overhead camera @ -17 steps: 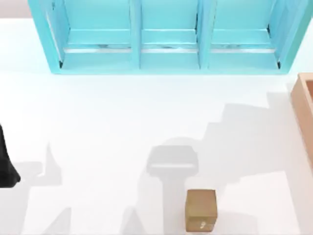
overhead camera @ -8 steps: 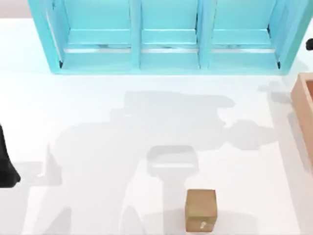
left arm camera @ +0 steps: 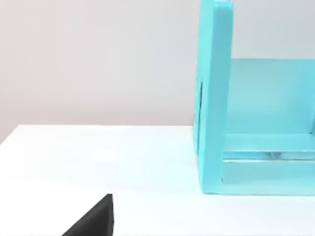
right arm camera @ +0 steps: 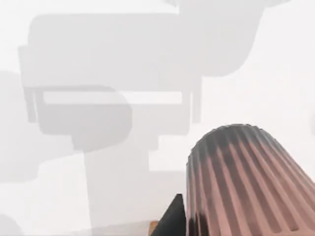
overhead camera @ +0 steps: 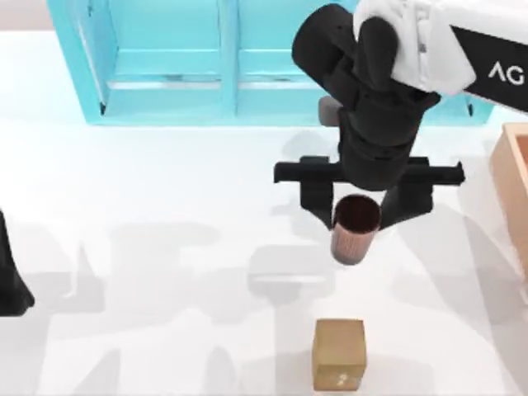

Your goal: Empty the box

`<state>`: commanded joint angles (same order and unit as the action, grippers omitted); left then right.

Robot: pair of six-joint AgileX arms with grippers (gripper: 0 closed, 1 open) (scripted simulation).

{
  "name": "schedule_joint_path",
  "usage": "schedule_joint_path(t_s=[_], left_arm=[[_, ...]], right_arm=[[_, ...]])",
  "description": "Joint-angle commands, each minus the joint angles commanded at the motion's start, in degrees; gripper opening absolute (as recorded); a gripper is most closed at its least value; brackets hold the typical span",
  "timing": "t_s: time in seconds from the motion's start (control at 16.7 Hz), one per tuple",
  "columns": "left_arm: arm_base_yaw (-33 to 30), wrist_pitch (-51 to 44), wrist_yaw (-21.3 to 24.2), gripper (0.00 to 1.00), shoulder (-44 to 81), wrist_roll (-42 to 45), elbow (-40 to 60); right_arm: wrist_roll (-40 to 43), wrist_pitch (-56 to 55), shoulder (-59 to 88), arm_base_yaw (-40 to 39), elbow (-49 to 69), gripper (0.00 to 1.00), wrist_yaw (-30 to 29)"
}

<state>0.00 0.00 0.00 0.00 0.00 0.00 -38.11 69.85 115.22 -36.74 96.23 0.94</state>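
Now right gripper above white table, clamped on ribbed brown cup; small brown cardboard cube below, tan wooden box right. Left gripper state undeterminable.

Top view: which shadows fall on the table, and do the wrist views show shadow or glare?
Top view: soft grey arm shadows on the table, one by the small cube; right gripper holds the cup. Right wrist view: broad blocky shadow, no glare. Left wrist view: even light on the shelf unit.

Right arm white shell with black band lettered "AG", black rounded wrist housing, black end effector crossbar
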Motion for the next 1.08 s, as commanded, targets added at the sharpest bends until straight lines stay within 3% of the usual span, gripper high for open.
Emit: schedule_joint_path(t_s=[0.24, 0.6, 1.08], left_arm=[[0.0, 0.0, 0.0, 1.00, 0.0, 0.0, 0.0], [0.0, 0.0, 0.0, 1.00, 0.0, 0.0, 0.0], [0.0, 0.0, 0.0, 1.00, 0.0, 0.0, 0.0]], right_arm=[[-5.0, -2.3, 0.4, -5.2, -3.3, 0.00, -0.6], [-5.2, -2.5, 0.3, -5.1, -3.5, 0.00, -0.6], [-5.5, -11.7, 2.5, -5.5, -10.6, 0.00, -0.7]])
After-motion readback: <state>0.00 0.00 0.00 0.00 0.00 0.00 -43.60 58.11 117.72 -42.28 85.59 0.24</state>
